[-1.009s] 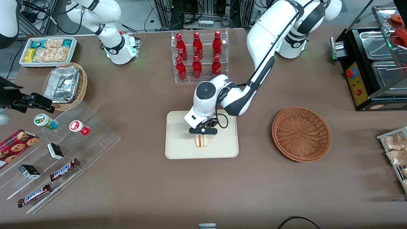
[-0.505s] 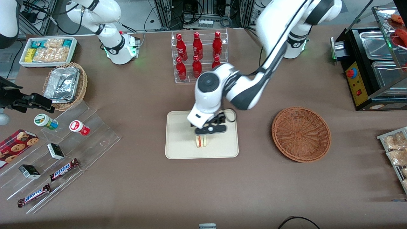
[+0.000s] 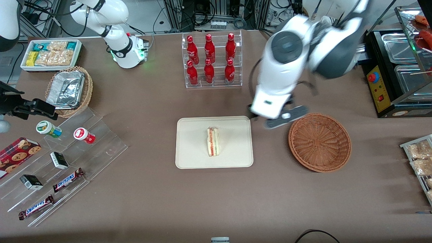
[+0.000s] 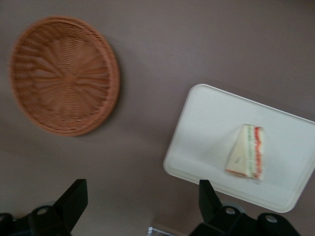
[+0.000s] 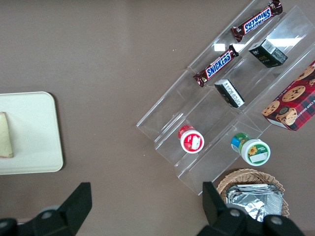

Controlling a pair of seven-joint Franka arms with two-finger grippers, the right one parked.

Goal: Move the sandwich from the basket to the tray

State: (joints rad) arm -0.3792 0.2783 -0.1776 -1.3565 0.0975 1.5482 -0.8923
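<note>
The sandwich [image 3: 213, 141] lies on the cream tray [image 3: 192, 148], cut edge with red and green stripes facing up, with nothing touching it. The reddish-brown wicker basket [image 3: 319, 142] sits beside the tray toward the working arm's end of the table and holds nothing. My gripper [image 3: 281, 119] hangs high above the bare table between tray and basket, open and holding nothing. The left wrist view shows the basket [image 4: 64, 73], the tray [image 4: 206, 128] and the sandwich [image 4: 246, 152] all well below the spread gripper [image 4: 140, 206]. In the right wrist view, the tray [image 5: 29, 132] and an edge of the sandwich [image 5: 5, 135] show.
A clear rack of red bottles [image 3: 212, 60] stands farther from the camera than the tray. Toward the parked arm's end are a clear stepped shelf with snacks [image 3: 67, 158], a tan basket of foil trays [image 3: 69, 89] and a white bin [image 3: 50, 54]. A black machine [image 3: 395, 67] stands at the working arm's end.
My gripper has let go of the sandwich on the tray, risen, and swung away toward the basket. The sandwich stays on the tray.
</note>
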